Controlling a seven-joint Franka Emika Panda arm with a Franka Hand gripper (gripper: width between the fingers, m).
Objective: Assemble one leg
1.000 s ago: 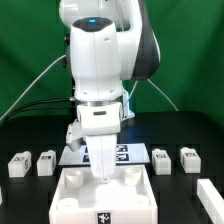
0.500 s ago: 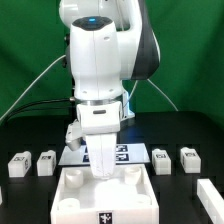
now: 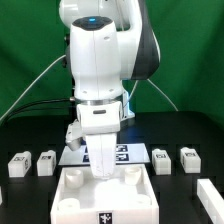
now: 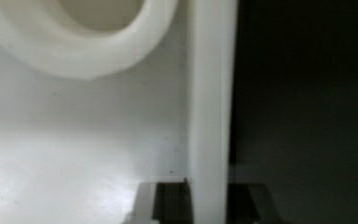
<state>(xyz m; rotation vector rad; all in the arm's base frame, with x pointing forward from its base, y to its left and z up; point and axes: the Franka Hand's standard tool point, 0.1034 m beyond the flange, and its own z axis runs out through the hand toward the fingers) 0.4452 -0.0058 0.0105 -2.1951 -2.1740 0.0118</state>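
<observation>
Spreading under everything is a black table [image 3: 25, 135], with a plain green backdrop [image 3: 25, 50] behind it. The white arm [image 3: 100, 60] rises from the middle of the scene and shows a small blue light near its top.

The only print is black-and-white square tags. There is 1 on the front wall of the tray [image 3: 135, 200], several on the marker board [image 3: 128, 153] lying behind the tray, and at least 1 on each of the legs [image 3: 45, 162]. The patterns are too small to make out.

By count there are 1 arm, 1 tray, 1 marker board and 4 legs. 2 legs sit side by side at the exterior view's left of the tray and 2 at its right. A plain white bar lies nearer the camera, close to the right edge. All 4 legs rest on the table, apart from the tray and untouched.

The gripper [image 3: 103, 168] reaches straight down into the tray. In the wrist view its 2 dark fingers [image 4: 167, 205] stand on either side of an upright white tray wall, with a round white socket farther along the floor. They are clamped on the wall.
</observation>
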